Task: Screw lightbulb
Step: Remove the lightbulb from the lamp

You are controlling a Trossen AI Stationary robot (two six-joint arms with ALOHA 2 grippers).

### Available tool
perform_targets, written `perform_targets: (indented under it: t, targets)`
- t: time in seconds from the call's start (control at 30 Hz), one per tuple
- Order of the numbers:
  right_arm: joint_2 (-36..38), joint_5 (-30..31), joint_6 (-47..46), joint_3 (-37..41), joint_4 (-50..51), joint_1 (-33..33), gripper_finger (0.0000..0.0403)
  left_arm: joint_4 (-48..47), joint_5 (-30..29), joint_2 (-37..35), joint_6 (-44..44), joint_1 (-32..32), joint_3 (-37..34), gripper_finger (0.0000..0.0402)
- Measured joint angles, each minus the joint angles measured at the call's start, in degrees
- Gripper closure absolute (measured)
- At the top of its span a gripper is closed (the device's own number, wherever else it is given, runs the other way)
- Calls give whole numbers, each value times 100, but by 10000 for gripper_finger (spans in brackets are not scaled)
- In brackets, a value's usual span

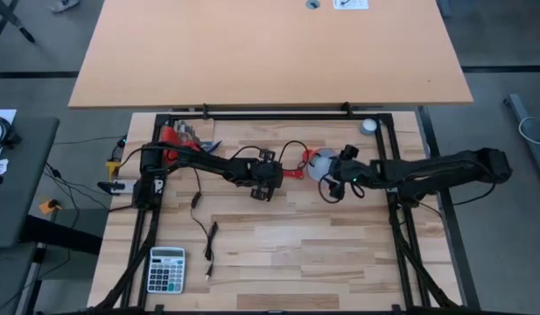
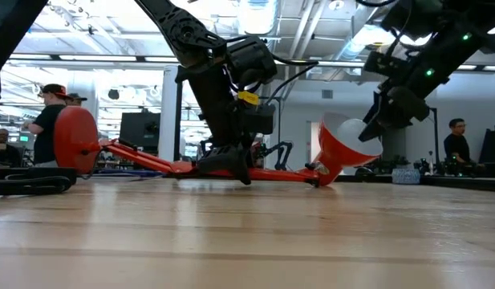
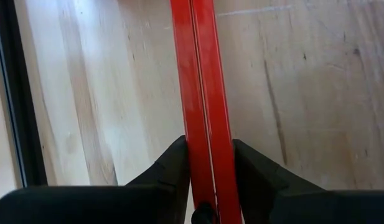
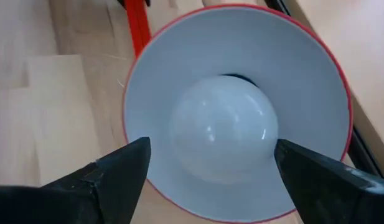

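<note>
Right wrist view shows me the lightbulb (image 4: 224,127) already sitting deep in the red lamp shade (image 4: 151,74), with my right hand (image 4: 210,171) spread wide open around it, not touching. My left hand (image 3: 210,168) is clamped on the lamp's red arm (image 3: 201,81), pinning it to the counter (image 1: 287,254). I judge the bulb seated, perhaps needing final turns.

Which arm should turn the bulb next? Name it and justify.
Right. The right gripper hangs open around the lightbulb inside the lamp shade; the left gripper is shut on the lamp arm, steadying it.
</note>
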State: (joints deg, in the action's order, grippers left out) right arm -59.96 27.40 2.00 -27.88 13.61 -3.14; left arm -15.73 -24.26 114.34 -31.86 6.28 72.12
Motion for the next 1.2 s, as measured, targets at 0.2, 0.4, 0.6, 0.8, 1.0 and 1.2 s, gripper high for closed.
perform_targets:
  t: [0.2,0.4,0.6,0.8,1.0,1.2]
  targets:
    - [-556,328,-43,0,-445,15,63,4,-2,0,26,0,0,310]
    - [-842,343,-50,0,-986,-121,69,12,-2,0,35,0,0,310]
    - [-872,402,26,0,-929,-151,90,20,-2,0,37,0,0,310]
    - [-872,418,884,0,-935,-96,107,22,-3,0,27,0,0,310]
    - [-872,407,2204,0,-927,-72,109,22,-2,0,24,0,0,310]
    - [-872,411,3731,0,-933,-32,102,23,-2,2,83,0,0,310]
